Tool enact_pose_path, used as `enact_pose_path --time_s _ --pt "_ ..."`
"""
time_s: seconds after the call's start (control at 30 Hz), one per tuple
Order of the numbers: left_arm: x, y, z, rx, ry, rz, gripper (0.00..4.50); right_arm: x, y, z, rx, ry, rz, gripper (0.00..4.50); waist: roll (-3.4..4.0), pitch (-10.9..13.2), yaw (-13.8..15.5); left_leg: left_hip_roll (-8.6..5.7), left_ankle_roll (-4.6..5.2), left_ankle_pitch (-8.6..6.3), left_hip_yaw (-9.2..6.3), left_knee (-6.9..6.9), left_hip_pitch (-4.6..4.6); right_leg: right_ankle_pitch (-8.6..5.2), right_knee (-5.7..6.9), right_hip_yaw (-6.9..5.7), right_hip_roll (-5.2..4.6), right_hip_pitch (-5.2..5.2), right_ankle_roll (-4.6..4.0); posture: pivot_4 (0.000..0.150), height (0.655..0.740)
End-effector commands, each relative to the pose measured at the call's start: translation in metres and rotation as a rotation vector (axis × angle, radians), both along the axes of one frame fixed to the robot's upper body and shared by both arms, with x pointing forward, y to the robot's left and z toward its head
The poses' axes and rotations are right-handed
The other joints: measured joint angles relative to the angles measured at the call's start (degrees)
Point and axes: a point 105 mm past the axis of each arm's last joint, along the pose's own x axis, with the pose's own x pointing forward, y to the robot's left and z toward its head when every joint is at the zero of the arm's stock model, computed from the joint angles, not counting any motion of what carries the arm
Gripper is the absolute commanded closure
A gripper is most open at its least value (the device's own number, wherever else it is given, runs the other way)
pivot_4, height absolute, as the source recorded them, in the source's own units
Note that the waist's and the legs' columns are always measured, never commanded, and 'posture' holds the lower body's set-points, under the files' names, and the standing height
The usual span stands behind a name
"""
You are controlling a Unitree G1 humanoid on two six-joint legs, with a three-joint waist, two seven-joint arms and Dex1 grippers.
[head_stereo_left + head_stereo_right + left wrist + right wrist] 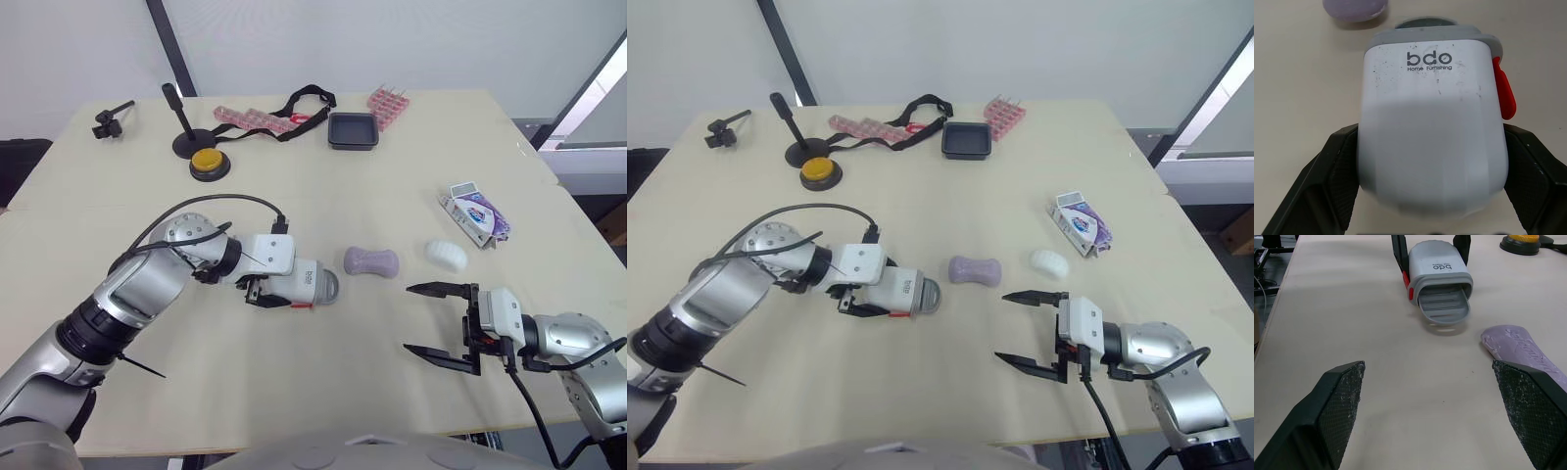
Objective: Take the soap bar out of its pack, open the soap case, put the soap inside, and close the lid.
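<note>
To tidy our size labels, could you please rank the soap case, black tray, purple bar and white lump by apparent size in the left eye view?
Largest: soap case.
Next: purple bar and black tray look about alike; the tray lies farther from the camera, so I won't rank them.
Smallest: white lump.

The white soap case (1432, 132) bears the dark printed brand "bdo" with "Home Furnishing" in smaller letters just beneath it, while the print on the purple-and-white soap pack (475, 215) is too small to read.
</note>
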Motion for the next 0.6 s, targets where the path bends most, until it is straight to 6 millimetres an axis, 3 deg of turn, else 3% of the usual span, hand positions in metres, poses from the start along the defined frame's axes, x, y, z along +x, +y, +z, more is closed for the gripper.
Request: enact_pose_path --time_s 0.03,0.2,0.6 --pt "0.005 0.001 0.011 0.016 -0.069 -0.007 1.03 0.001 -0.002 0.004 -0.003 -0.014 -0.003 0.01 0.00 0.0 0.0 0.00 0.00 0.00 0.00 0.00 0.00 0.00 -0.01 0.00 0.00 0.00 0.00 0.150 0.7291" --pt "0.007 0.003 0.012 0.030 -0.080 -0.016 1.03 0.003 -0.002 0.004 -0.006 -0.014 -0.002 0.01 0.00 0.0 0.0 0.00 -0.01 0.00 0.00 -0.01 0.00 0.00 -0.03 0.00 0.00 0.01 0.00 0.150 0.7291" --pt "0.013 0.027 0.006 0.079 -0.070 -0.005 1.03 0.005 -0.002 0.005 -0.012 -0.008 0.009 0.01 0.00 0.0 0.0 0.00 -0.05 0.02 0.00 -0.18 0.01 0.00 -0.17 -0.02 0.01 0.01 0.01 0.150 0.7291"
